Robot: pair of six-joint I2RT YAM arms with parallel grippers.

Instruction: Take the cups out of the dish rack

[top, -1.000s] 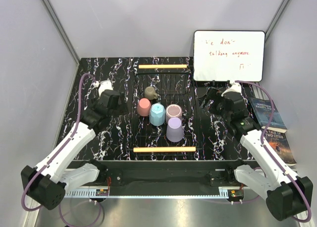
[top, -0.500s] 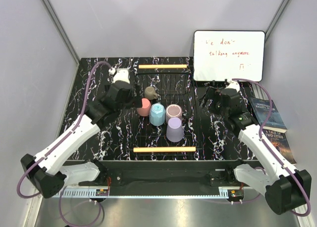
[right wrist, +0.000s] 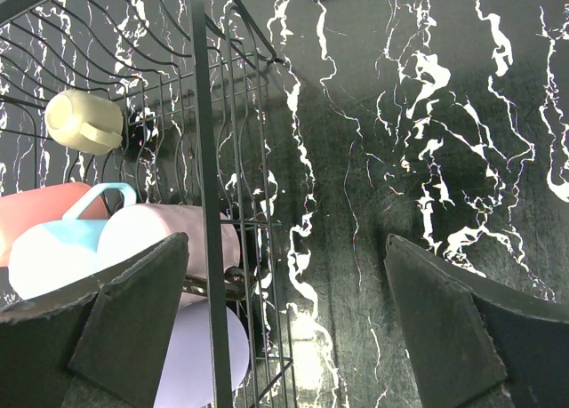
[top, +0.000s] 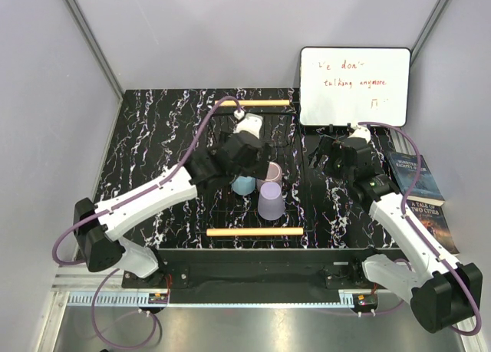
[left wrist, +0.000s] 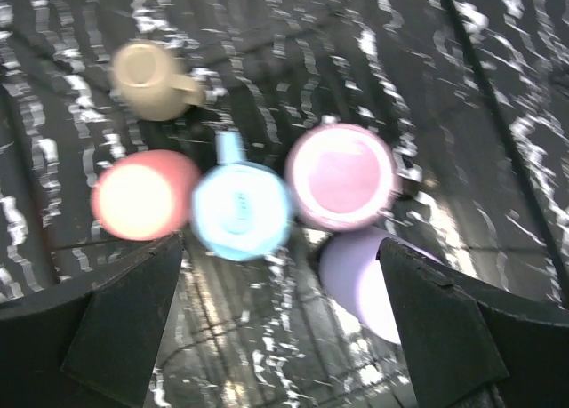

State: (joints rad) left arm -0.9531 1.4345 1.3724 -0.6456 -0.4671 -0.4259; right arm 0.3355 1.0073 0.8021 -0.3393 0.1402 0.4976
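Note:
The dish rack (top: 255, 231), a black wire grid with a wooden bar at each end, lies mid-table. My left gripper (left wrist: 280, 328) hangs open above its cups, touching none. Its view is blurred and looks down on the olive mug (left wrist: 151, 79), the coral cup (left wrist: 142, 195), the light blue cup (left wrist: 242, 210), the mauve cup (left wrist: 342, 177) and the lavender cup (left wrist: 364, 279). From above, the left arm hides the coral cup and the mug. My right gripper (right wrist: 284, 328) is open and empty over bare table just right of the rack's wire side (right wrist: 200, 159).
A whiteboard (top: 354, 76) leans at the back right. Two books (top: 418, 179) lie off the table's right edge, beside the right arm. Grey walls close in the left, back and right sides.
My left arm has swung right, from beside the rack's left side to above the cups. The right arm shifted only slightly. Both grippers stayed open.

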